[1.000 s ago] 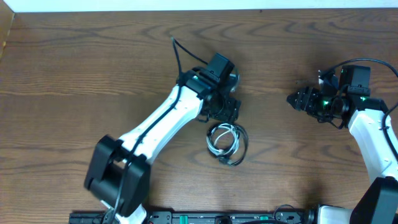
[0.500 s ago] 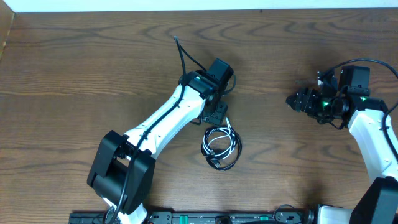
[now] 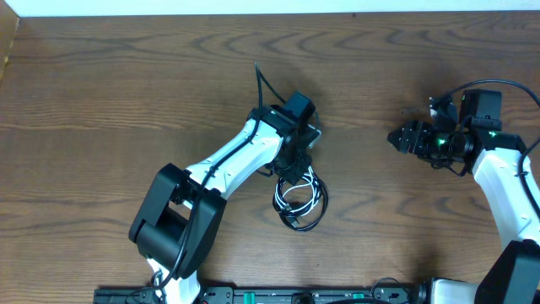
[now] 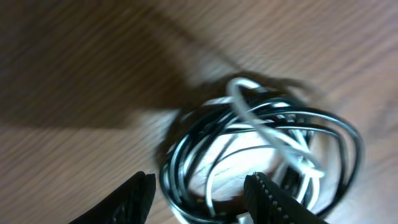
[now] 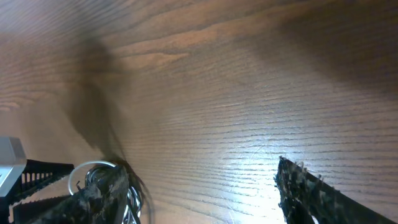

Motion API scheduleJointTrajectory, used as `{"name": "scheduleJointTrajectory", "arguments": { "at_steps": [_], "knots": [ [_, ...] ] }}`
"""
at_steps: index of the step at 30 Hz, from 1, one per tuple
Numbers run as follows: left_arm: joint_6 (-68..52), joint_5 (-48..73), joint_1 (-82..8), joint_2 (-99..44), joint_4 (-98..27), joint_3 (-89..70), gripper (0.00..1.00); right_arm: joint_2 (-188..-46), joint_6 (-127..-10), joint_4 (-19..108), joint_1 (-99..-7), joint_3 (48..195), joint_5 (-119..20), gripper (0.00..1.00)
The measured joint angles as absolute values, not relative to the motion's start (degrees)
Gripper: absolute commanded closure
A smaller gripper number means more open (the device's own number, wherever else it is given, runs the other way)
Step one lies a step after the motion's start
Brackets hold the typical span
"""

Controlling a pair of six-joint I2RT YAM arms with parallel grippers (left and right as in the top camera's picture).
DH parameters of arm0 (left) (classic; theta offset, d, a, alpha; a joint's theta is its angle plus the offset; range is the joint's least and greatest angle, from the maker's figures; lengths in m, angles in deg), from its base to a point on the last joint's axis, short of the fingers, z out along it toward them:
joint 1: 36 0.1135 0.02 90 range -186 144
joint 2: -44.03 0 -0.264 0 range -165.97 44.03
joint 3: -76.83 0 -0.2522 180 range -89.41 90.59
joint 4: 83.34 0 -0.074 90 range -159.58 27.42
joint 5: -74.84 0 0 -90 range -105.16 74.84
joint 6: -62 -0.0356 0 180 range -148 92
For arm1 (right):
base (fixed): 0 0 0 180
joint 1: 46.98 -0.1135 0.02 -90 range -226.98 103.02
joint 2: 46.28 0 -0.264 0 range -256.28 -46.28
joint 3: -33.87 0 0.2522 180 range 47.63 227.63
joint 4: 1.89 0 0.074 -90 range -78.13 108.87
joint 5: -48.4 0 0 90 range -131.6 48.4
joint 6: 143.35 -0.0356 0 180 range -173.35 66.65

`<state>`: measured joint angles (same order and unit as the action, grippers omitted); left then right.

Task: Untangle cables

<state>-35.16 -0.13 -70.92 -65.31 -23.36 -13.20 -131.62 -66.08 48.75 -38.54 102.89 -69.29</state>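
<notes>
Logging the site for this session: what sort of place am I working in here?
Probably a lab or test bench, not a home: a wood-grain table, two white robot arms based at a black rail along its edge, and a coiled cable bundle laid out as practice material.

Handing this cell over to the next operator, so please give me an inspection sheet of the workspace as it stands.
Surface: dark wood-grain table, no spills seen.
Job's things: thin white and black cords wound into one tangled coil, near the middle of the table.
Clutter: nothing seen.
Grippers: left gripper open, low over the coil's edge; right gripper open, empty, over bare wood apart from the coil.
Cables: thick black arm wire loops above the right arm; another sticks up behind the left wrist.
Surroundings: white strip along the far edge; black rail along the near edge.
</notes>
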Motion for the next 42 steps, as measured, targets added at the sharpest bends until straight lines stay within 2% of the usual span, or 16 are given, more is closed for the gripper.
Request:
{"name": "scheduleJointTrajectory", "arguments": {
  "at_steps": [10,17,19,20,22,24,28,31,36,42],
  "knots": [
    [-39.0,1.9,-70.9,-69.1,-27.3,-13.2,0.61,-131.6,-66.1,49.0,-38.5,102.9,-69.3,0.27],
    [-39.8,0.9,-70.9,-71.2,-27.6,-13.2,0.80,-131.6,-66.1,49.1,-38.5,102.9,-69.3,0.27],
    [-39.9,0.8,-70.9,-71.2,-27.9,-13.2,0.81,-131.6,-66.1,49.1,-38.5,102.9,-69.3,0.27],
    [-40.0,0.8,-70.9,-71.2,-28.1,-13.2,0.85,-131.6,-66.1,49.1,-38.5,102.9,-69.3,0.27],
    [-40.1,0.7,-70.9,-71.2,-28.7,-13.2,0.86,-131.6,-66.1,49.1,-38.5,102.9,-69.3,0.27],
    [-40.0,0.5,-70.9,-71.2,-29.0,-13.2,0.92,-131.6,-66.1,49.1,-38.5,102.9,-69.3,0.27],
    [-39.7,0.5,-70.9,-71.2,-29.0,-13.2,0.93,-131.6,-66.1,49.1,-38.5,102.9,-69.7,0.28],
    [-37.3,0.4,-70.9,-71.2,-29.0,-13.2,0.93,-131.6,-66.0,48.7,-38.5,102.9,-71.8,0.33],
    [-26.8,-0.9,-69.1,-70.2,-28.9,-11.8,0.93,-131.6,-65.0,47.8,-38.6,102.9,-78.4,0.37],
    [-16.0,-0.8,-66.1,-59.1,-29.8,-8.3,0.93,-129.4,-64.8,46.9,-41.1,102.9,-83.4,0.37]
  ]
}}
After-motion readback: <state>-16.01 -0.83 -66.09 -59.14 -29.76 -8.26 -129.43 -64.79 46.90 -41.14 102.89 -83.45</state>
